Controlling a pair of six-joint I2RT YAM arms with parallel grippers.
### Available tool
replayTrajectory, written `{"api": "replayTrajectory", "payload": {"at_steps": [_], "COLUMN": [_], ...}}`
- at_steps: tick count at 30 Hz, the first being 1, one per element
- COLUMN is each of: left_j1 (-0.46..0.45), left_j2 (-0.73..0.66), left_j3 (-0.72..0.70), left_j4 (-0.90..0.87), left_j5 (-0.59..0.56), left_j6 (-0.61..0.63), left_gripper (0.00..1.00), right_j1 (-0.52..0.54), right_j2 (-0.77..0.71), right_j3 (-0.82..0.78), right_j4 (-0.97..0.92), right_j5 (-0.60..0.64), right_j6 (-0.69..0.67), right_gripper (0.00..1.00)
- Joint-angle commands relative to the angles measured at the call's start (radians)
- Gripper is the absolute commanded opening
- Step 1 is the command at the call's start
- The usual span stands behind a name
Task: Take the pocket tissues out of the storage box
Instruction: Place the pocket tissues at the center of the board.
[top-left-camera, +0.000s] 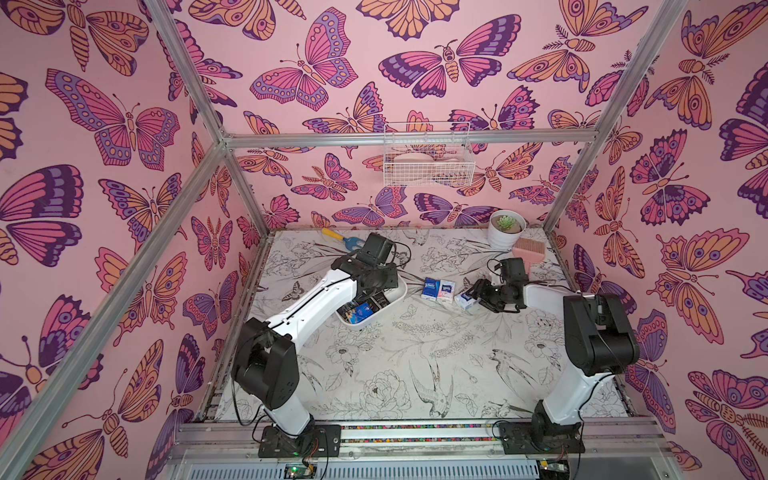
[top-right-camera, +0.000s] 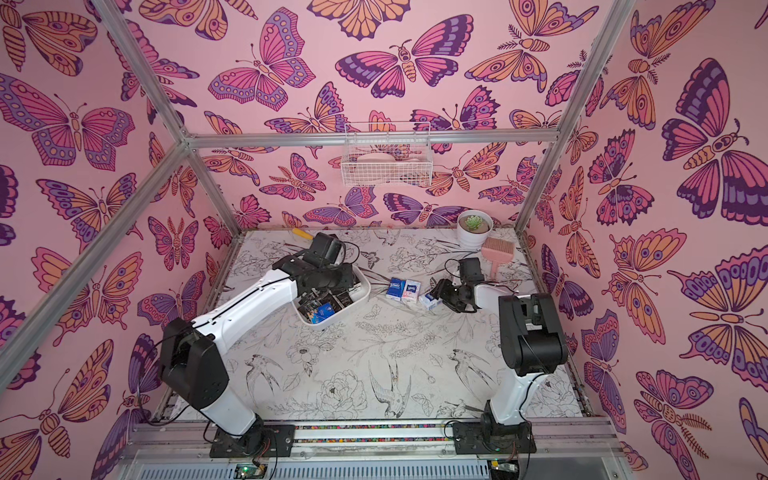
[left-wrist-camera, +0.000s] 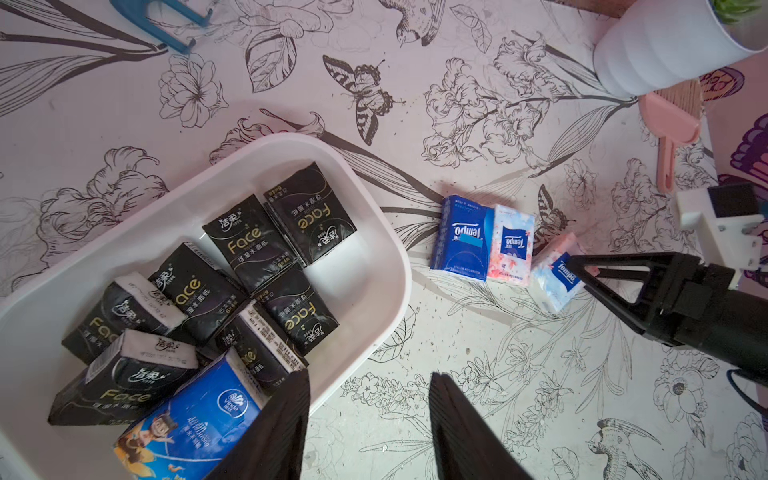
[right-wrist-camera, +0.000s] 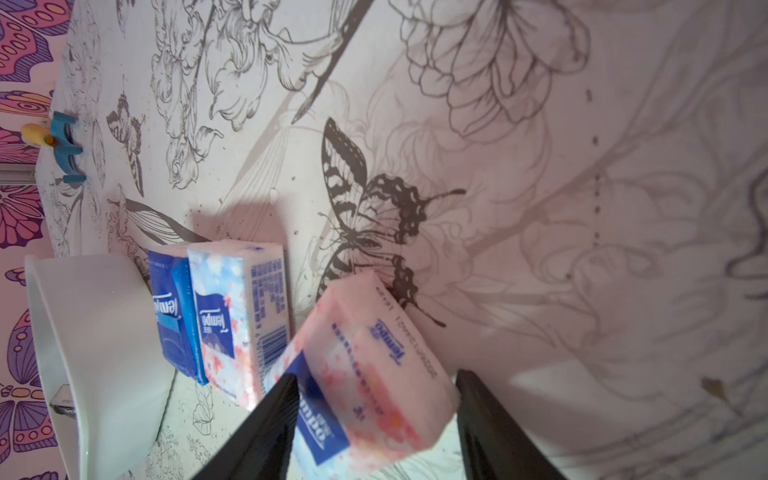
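A pink floral tissue packet (right-wrist-camera: 374, 332) was flanked by the right gripper's (right-wrist-camera: 376, 374) jaws, grip unclear, seemingly for set-down; the left gripper's (left-wrist-camera: 370, 374) were spread empty above the white plastic box's (left-wrist-camera: 365, 270) rim.

Both arms reach forward, left end effector (left-wrist-camera: 370, 378) and right end effector (right-wrist-camera: 376, 374) (pointing leftward) both spread apart.

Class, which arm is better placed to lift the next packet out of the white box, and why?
Probably left. The left gripper hangs open over the storage box rim, black packets beside it. The right gripper sits away from the box, around a pink packet.
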Motion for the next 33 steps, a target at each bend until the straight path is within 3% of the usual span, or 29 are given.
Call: {"api": "replayTrajectory", "payload": {"at_steps": [1,13,25,33], "left_j1": [0.005,0.014,0.052,0.061], "left_j2": [-0.016,-0.026,-0.029,-0.040], "left_j3": [-0.024,-0.004,0.001,-0.008], "left_j4": [-0.023,-0.039,-0.057,-0.063], "left_j5": [-0.012,-0.017,-0.008,-0.005], "left_j6": [0.018,0.041,0.062,0.067], "left_gripper": [0.52,0.52,0.52,0.52], "right_j1": [-0.008,-0.006,0.047,0.048], "right_j2": [-0.023,-0.195,-0.097,-0.028], "right_j3": [-0.037,-0.100,-0.127,-0.115], "right_j4": [0.035,-0.059,0.098,0.127], "right_j5": [-0.003,0.069,0.056,0.069], "right_j6": [0.066,0.107,0.265,0.268], "right_gripper": [0.66,0.70,0.54,0.44]}}
